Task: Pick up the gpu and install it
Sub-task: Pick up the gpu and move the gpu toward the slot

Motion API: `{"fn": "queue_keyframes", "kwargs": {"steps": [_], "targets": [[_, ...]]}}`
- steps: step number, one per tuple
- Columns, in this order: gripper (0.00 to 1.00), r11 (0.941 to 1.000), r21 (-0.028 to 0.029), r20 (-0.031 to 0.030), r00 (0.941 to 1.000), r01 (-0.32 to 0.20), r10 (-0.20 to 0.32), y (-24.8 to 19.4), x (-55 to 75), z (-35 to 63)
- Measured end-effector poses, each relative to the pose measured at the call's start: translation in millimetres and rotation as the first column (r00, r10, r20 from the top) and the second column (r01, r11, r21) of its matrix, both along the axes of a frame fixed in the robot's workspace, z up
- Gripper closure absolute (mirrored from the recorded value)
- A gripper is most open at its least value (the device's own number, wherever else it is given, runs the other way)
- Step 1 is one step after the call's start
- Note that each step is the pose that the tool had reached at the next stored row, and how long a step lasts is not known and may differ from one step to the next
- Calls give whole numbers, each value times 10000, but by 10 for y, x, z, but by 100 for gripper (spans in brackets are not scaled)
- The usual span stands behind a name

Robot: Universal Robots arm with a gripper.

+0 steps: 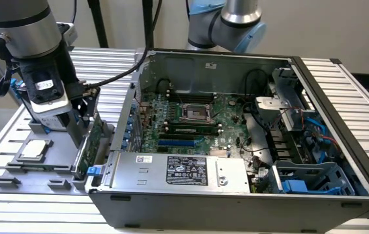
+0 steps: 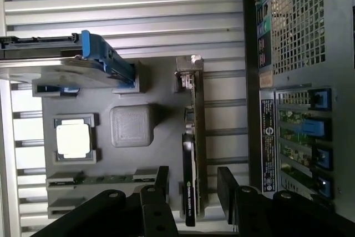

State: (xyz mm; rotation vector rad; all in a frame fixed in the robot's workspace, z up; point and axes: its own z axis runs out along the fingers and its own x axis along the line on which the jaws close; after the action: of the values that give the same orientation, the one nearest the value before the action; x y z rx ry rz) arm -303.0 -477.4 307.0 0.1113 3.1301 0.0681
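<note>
Spread jaws flank the thin green-and-black gpu [image 2: 194, 137] standing edgewise.

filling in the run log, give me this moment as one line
gripper: open, one finger each side of gpu | gpu: on edge in tray, not lifted | computer case: open beside tray
</note>
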Motion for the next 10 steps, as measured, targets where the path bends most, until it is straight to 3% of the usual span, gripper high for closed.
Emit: {"fn": "queue_keyframes", "kwargs": {"steps": [10], "targets": [[52,10000,0,3,10000,-1,1,0,2,-182]]}}
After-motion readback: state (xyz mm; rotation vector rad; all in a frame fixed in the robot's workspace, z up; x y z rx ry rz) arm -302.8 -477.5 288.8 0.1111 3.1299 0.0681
